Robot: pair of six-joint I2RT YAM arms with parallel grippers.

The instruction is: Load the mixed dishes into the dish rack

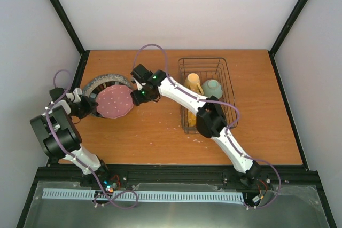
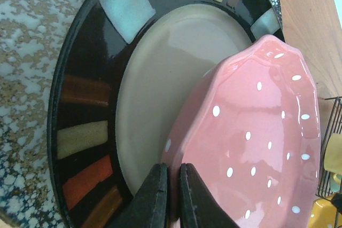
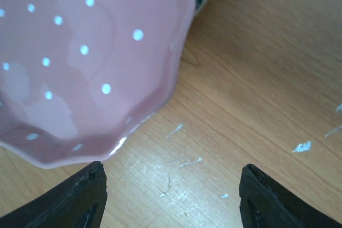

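Two arms meet at the pink white-dotted plate (image 2: 251, 132) near the worktop's (image 1: 160, 137) left edge. My left gripper (image 2: 173, 170) is clamped on its rim, holding it over a grey speckled plate (image 1: 99, 82). My right gripper (image 3: 171, 168) hangs spread wide just beside the opposite edge, gripping nothing. The wire dish rack (image 1: 231, 86), right of centre, carries the yellow mug (image 1: 192, 83) and pale green bowl (image 1: 212, 87).

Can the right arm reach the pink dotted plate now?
Probably yes: the open right gripper sits at the free edge of the pink plate, nothing between; the left gripper pinches the opposite rim.
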